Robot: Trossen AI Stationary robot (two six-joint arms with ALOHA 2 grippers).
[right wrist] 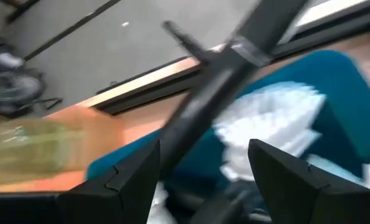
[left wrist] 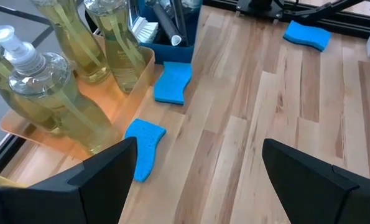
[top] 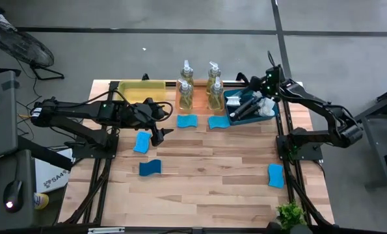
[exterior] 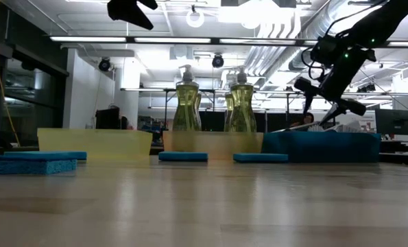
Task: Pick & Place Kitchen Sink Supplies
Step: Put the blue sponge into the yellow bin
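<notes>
Right gripper jaws spread over blue tray, dish brush handle between, left gripper jaws wide, empty

We see even, bright light from ceiling strips glaring white above the bottles in the low view. Under those bottles the table shows a soft sheen and blurs toward the camera. From overhead, shadows beside the bottles stay faint. The right wrist view is heavily smeared: brushes and blue tray lose their edges.
</notes>
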